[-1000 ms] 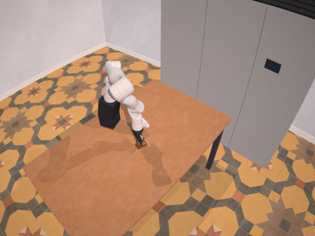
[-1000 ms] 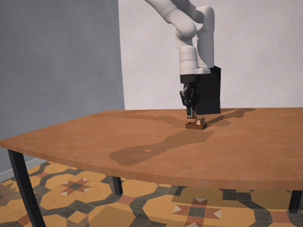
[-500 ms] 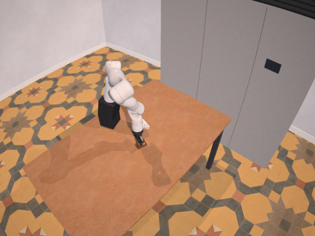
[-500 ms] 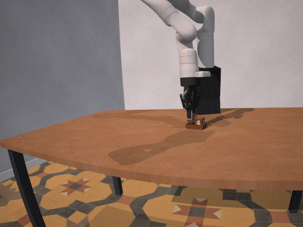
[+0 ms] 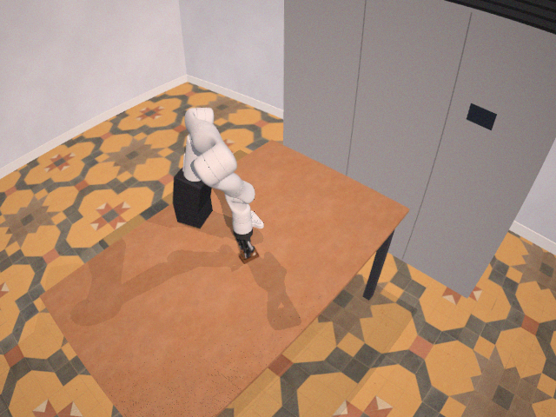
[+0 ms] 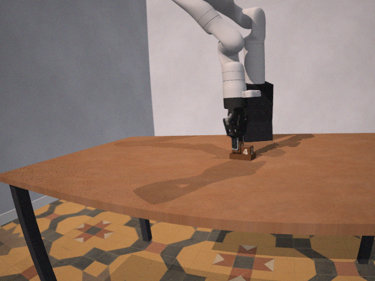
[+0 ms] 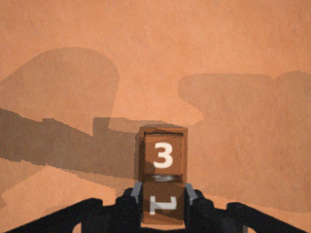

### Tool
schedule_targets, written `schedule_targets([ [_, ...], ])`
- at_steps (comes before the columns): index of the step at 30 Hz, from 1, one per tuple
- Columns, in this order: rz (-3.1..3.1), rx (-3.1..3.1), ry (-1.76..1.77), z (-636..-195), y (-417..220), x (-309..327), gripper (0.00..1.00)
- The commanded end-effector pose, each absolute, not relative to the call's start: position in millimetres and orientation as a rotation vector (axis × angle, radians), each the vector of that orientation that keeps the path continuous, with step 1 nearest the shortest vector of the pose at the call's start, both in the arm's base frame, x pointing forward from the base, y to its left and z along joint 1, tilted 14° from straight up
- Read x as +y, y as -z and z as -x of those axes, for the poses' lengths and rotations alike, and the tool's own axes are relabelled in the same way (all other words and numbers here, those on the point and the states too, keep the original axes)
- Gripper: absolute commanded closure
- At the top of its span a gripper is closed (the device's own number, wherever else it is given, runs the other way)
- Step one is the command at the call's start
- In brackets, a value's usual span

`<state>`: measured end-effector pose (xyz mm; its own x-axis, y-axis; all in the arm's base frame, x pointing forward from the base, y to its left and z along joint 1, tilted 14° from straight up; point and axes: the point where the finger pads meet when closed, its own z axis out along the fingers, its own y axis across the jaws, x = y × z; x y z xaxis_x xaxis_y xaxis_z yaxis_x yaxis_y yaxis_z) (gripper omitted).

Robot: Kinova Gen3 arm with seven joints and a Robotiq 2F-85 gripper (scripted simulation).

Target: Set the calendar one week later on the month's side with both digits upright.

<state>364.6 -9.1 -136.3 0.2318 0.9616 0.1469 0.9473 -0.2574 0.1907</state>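
Observation:
A small brown calendar tray (image 5: 248,257) (image 6: 242,157) lies flat near the middle of the table (image 5: 314,201) (image 6: 120,172). My gripper (image 5: 246,248) (image 6: 237,147) (image 7: 162,194) points straight down over the tray and is shut on the near cube (image 7: 162,208), whose top face shows a 1. This cube sits low in the tray, right beside the far cube (image 7: 162,155) (image 6: 246,150). I cannot tell if the held cube rests on the tray's floor. The far cube shows a 3 on top and a 4 on the side facing the exterior camera. The month's name is hidden.
The arm's black base block (image 5: 192,201) (image 6: 259,115) stands at the table's edge behind the tray. A tall grey cabinet (image 5: 426,135) stands beyond the table's far corner. The arm's shadows fall across the table.

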Motion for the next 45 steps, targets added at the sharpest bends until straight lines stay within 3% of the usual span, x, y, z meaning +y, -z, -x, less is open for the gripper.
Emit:
schedule_targets([
  [1,-2.417,1.876,-0.362,-364.6,136.2,-9.0,0.74],
  [45,-2.417,1.876,-0.362,-366.1,142.9,-8.3,0.74],
])
